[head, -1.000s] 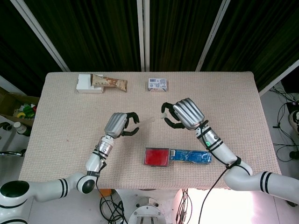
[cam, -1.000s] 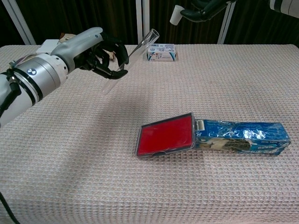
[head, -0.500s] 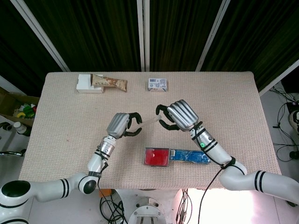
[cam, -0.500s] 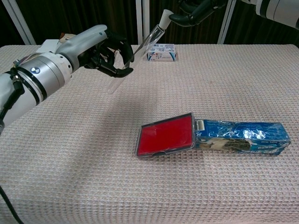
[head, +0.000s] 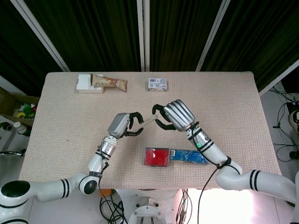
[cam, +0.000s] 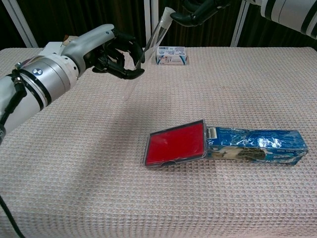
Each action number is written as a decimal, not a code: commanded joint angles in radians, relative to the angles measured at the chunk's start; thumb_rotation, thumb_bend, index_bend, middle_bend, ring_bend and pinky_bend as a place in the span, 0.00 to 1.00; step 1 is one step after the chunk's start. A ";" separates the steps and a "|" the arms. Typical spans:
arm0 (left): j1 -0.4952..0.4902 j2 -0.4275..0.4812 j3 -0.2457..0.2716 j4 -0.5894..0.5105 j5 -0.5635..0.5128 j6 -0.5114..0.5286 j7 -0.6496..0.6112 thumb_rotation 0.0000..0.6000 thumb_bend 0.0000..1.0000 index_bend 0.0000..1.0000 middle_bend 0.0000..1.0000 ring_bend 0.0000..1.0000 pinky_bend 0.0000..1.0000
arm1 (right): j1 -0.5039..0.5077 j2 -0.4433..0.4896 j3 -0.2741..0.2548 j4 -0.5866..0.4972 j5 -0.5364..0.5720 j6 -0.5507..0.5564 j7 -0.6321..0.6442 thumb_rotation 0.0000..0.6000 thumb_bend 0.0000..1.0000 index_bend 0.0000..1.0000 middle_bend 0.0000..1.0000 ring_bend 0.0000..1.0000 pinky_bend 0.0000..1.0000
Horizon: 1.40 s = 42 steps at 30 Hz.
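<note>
The left hand (cam: pixel 115 52) is raised above the table (cam: pixel 59 163) and holds a clear test tube (cam: pixel 146 52) between its dark fingers (cam: pixel 130 74), pinched near the middle of the tube; the tube is tilted, its rounded lower end hanging free over the woven cloth and its upper end rising toward the right hand (cam: pixel 200 11). In the head view the same left hand (head: pixel 122 125) sits left of centre with the tube (head: pixel 147 122) running from it toward the right hand (head: pixel 174 115), which is close beside it. The right hand's fingertips (cam: pixel 179 19) are curled about a small pale stopper (cam: pixel 167 11) at the mouth of the tube; whether the stopper is seated in the tube or only touching it cannot be told. Nearer the front edge of the table lies a flat case with a red face (cam: pixel 176 143), and touching its right end is a blue foil packet (cam: pixel 255 145) lying lengthwise. At the far edge stands a small blue and white box (cam: pixel 171 54); further left in the head view lie a brown snack bar wrapper (head: pixel 111 83) and a white box (head: pixel 85 84) just beside it
</note>
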 commanded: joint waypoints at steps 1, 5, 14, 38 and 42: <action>0.000 -0.002 -0.002 0.004 0.007 0.004 -0.009 1.00 0.48 0.58 0.63 0.75 1.00 | 0.002 -0.005 -0.002 0.004 0.000 -0.001 0.000 1.00 0.48 0.68 0.90 1.00 1.00; -0.001 -0.004 -0.006 0.009 0.016 0.015 -0.017 1.00 0.48 0.58 0.64 0.75 1.00 | 0.007 -0.016 -0.001 0.010 0.004 -0.003 0.003 1.00 0.48 0.68 0.90 1.00 1.00; -0.002 -0.038 0.009 0.098 0.085 0.092 0.007 1.00 0.48 0.58 0.64 0.75 1.00 | 0.009 -0.019 -0.003 0.015 0.015 -0.014 0.016 1.00 0.48 0.68 0.90 1.00 1.00; 0.003 -0.038 0.032 0.145 0.115 0.108 0.013 1.00 0.48 0.58 0.64 0.75 1.00 | 0.000 -0.033 -0.014 0.039 0.030 -0.009 0.021 1.00 0.00 0.30 0.90 1.00 1.00; 0.008 -0.028 0.049 0.156 0.123 0.105 0.036 1.00 0.48 0.58 0.64 0.75 1.00 | -0.012 -0.029 -0.020 0.040 0.029 -0.002 0.033 1.00 0.00 0.25 0.90 1.00 1.00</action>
